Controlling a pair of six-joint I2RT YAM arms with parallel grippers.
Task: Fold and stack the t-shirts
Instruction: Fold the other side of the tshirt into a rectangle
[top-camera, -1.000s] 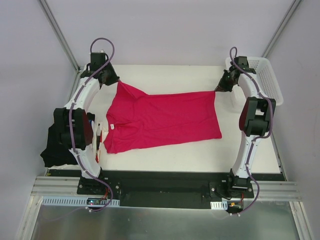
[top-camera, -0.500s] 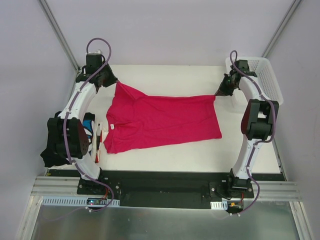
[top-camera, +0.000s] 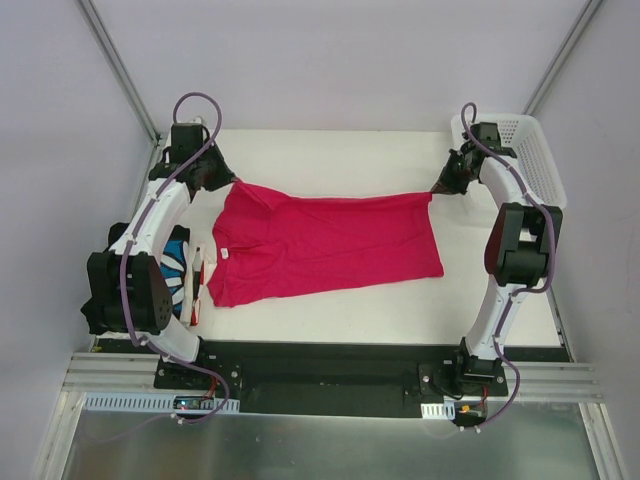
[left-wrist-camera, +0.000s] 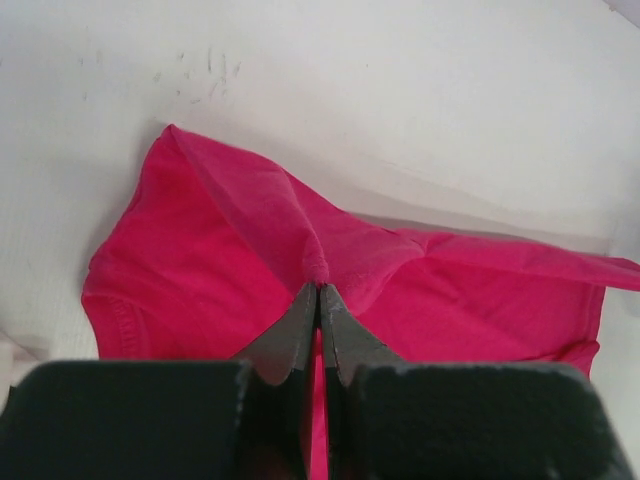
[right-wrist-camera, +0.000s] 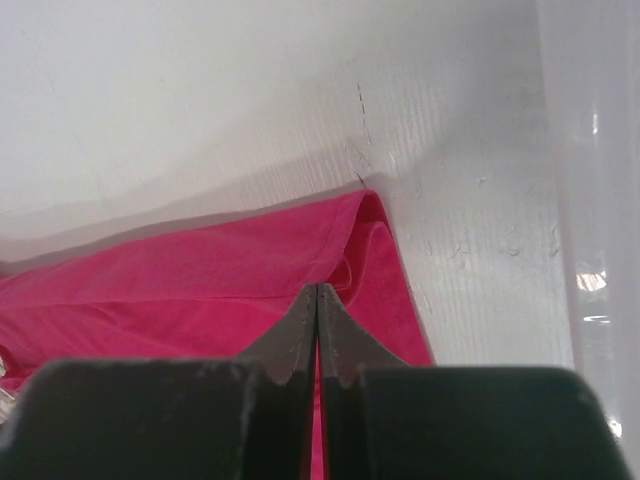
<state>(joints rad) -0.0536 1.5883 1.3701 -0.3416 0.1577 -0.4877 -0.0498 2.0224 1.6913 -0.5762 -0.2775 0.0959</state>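
Observation:
The crimson-pink t-shirt (top-camera: 330, 240) lies spread over the middle of the table, its far edge lifted and stretched between both grippers. My left gripper (top-camera: 232, 181) is shut on the shirt's far left corner; in the left wrist view a pinched fold of crimson cloth (left-wrist-camera: 200, 270) sticks out of the gripper's (left-wrist-camera: 320, 288) tips. My right gripper (top-camera: 438, 188) is shut on the far right corner, with the hem (right-wrist-camera: 180, 290) running under the gripper (right-wrist-camera: 317, 288). A black t-shirt with blue-and-white print (top-camera: 176, 262) lies at the table's left edge, with white and red cloth edges (top-camera: 200, 282) beside it.
The white lattice basket (top-camera: 537, 160) stands at the far right corner, right behind my right arm; its wall (right-wrist-camera: 592, 200) shows in the right wrist view. The left arm's elbow (top-camera: 125, 285) hangs over the black shirt.
The left gripper has come toward the near side, carrying the shirt's far left corner with it. The left elbow swung left, uncovering more blue-and-white print. The right gripper barely moved.

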